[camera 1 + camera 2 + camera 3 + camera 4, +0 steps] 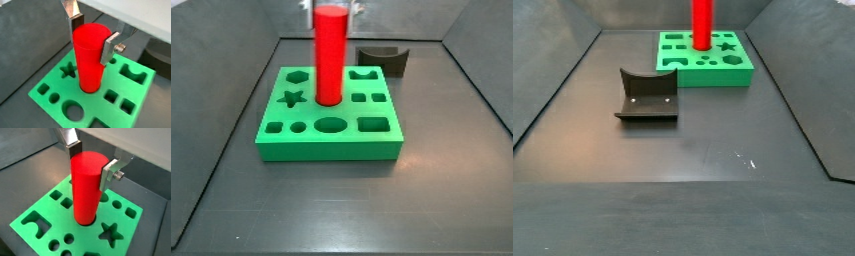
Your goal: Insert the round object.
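1. One red peg [90, 57] stands upright with its lower end in a round hole at the middle of the green block [50, 82]; both wrist views show the hole's rim around its foot.
2. The gripper [93, 35] is above the block, and its two fingers [110, 47] press on opposite sides of the peg's top, so it grips the peg.
3. In a side view the peg [329, 55] rises well above the block [331, 140], with the gripper [330, 8] at its top edge, mostly cut off by the frame.
4. The block's other holes around the peg are a star [110, 233], small squares, circles and a notched shape.
5. A dark grey block [385, 58] with a curved notch sits on the floor just behind the green block's right corner in that side view, apart from it.
6. In a side view the fixture [647, 97] stands on the floor well in front of the green block [707, 68].
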Tool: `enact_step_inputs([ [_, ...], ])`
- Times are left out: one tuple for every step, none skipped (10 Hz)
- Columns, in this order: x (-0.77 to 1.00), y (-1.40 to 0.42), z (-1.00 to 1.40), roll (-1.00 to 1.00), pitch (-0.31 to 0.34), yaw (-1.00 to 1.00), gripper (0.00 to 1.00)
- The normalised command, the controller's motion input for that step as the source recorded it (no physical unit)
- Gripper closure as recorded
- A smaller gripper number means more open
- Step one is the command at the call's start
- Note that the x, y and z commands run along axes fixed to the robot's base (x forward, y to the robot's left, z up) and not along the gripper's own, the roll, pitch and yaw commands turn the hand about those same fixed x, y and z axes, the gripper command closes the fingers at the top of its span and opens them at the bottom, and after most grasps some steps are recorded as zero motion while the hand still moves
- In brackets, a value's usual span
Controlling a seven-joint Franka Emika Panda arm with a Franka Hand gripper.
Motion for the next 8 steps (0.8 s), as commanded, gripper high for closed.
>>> enact_step_inputs([
  [-0.19,0.0,-0.11,-0.02,-0.026,0.0,1.0],
  [0.0,-0.08,-0.19,-0.04,-0.004,0.0,1.0],
  [0.02,-0.16,-0.17,-0.04,-0.006,-0.01,1.0],
  [0.24,-0.15,-0.22,-0.01,0.0,-0.07,1.0],
  [0.38,-0.04,-0.28,0.0,0.019,-0.07,1.0],
  [0.21,-0.08,-0.26,0.0,0.0,-0.07,1.0],
  [0.0,-0.09,-0.2,0.0,-0.076,-0.12,1.0],
  [-0.01,-0.08,-0.15,-0.03,-0.104,-0.14,1.0],
])
